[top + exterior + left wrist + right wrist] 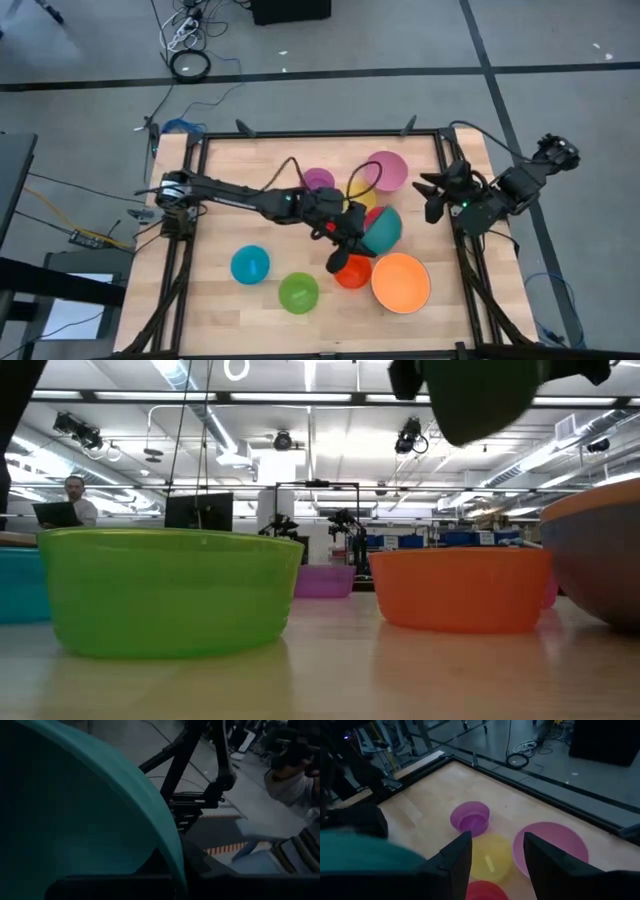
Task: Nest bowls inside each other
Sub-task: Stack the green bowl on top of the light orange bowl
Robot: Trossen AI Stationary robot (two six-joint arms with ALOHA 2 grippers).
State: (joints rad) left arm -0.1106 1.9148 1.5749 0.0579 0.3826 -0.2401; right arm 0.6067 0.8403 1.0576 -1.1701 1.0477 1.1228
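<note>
The left gripper [345, 245] pinches the rim of the teal bowl [384, 229], holding it tilted above the table's middle, just over the red-orange bowl [352, 272] and beside the big orange bowl [401, 282]. This looks like the carry step: next it needs a wider bowl beneath, probably the orange one, then a level drop. The right gripper [432, 197] waits spread at the table's right edge.

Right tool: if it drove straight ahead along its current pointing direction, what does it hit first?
Likely the yellow bowl. In the right wrist view it sits directly between the open fingers of the right tool, with a red bowl nearer, low in that line. Depth is unclear, so the red one could come first.
</note>
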